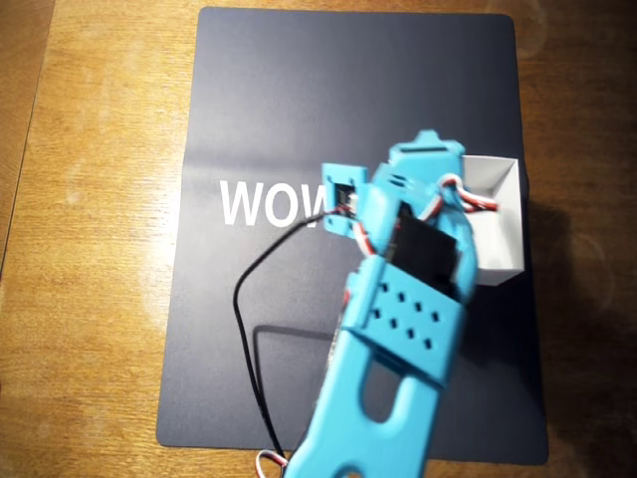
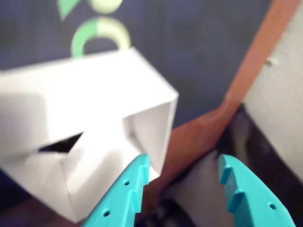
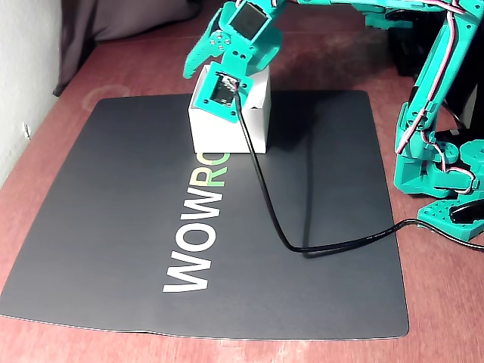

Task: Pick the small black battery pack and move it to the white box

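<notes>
Your pincer (image 2: 182, 182) is sitting closest to the lens in the wrist view, its two teal fingers (image 2: 124, 194) standing well apart with nothing between them, so you're looking at spread jaws holding nothing. Just beyond the left finger in that view, the white box (image 2: 90, 137) is filling the frame, blurred, with a dark sliver showing inside it that's too unclear to name. You can't make out the small black battery pack in any view right now. From overhead, your teal arm (image 1: 393, 339) is reaching across the dark mat (image 1: 299, 110) and covering part of the box (image 1: 498, 224), which is sitting at the mat's right edge. In the fixed view, your pincer is hovering right over the box (image 3: 227, 128) at the mat's far edge, beside the lettering (image 3: 198, 242), while a black cable (image 3: 272, 212) is trailing from the wrist across the mat (image 3: 113, 212) over the wooden bench (image 3: 45, 144).
</notes>
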Robot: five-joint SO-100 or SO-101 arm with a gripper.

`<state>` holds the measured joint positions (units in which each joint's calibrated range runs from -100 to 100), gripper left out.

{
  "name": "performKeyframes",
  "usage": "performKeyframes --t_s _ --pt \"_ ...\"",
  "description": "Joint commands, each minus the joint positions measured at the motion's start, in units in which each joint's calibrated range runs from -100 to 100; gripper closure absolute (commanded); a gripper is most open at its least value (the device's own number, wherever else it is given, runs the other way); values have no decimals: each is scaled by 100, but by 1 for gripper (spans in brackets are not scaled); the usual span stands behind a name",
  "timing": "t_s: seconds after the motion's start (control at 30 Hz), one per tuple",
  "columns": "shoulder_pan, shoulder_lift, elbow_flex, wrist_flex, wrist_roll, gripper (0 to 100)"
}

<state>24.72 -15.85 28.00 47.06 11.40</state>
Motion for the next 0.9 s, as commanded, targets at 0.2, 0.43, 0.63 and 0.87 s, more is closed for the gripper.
performKeyframes --t_s 0.2,0.43,0.63,0.87 --pt "-1833 -726 -65 1105 -774 83" --pt "-2161 -778 497 1131 -958 83" --pt "-2173 -787 615 1131 -958 83" --pt "-2185 -805 905 1123 -926 83"
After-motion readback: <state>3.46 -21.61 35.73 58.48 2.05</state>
